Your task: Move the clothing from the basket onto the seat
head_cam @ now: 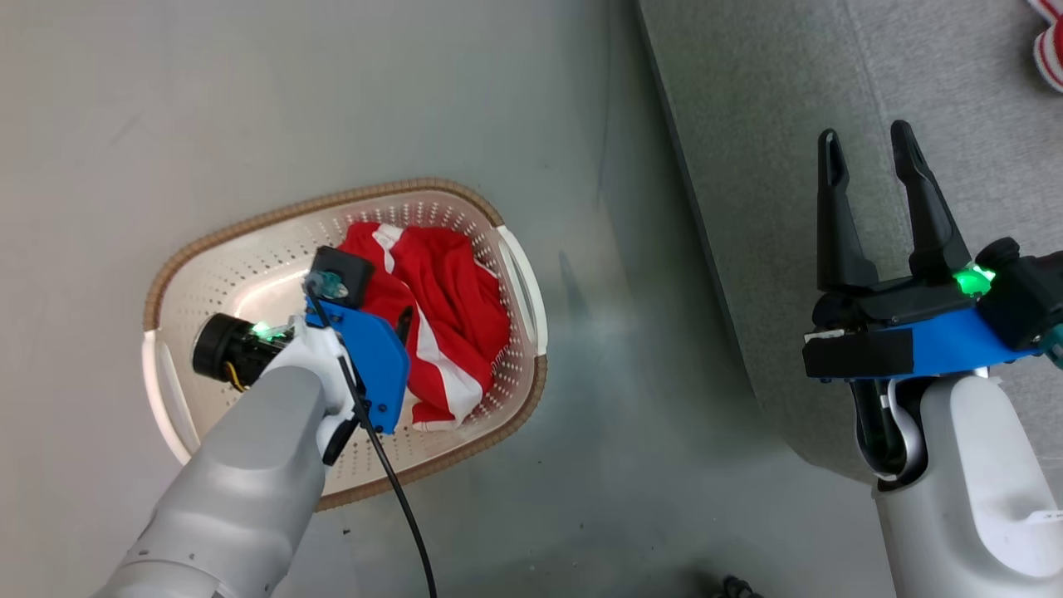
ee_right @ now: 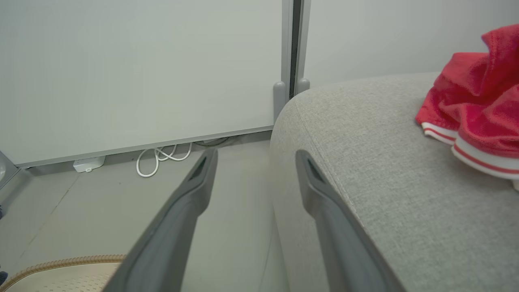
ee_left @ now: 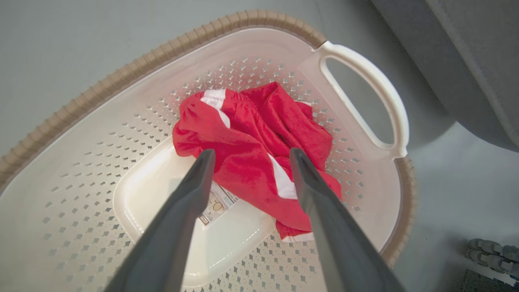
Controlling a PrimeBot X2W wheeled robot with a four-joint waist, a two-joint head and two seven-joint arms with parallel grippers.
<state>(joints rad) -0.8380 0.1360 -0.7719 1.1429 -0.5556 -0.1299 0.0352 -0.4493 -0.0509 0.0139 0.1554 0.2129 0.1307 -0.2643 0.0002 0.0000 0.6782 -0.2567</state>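
Both splayed: left hand (ee_left: 249,156) points down at clothing (ee_left: 259,117) in basket (ee_left: 121,134), right hand (head_cam: 868,141) over seat (head_cam: 764,166)

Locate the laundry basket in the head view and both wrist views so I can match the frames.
Head view: the basket sits left of centre, with red clothing inside it.
Left wrist view: the basket spans most of the picture, seen from close above.
Right wrist view: a strip of the basket's brown rim crosses the bottom left corner.
Shared landmark: the grey seat, on the right side in each view.
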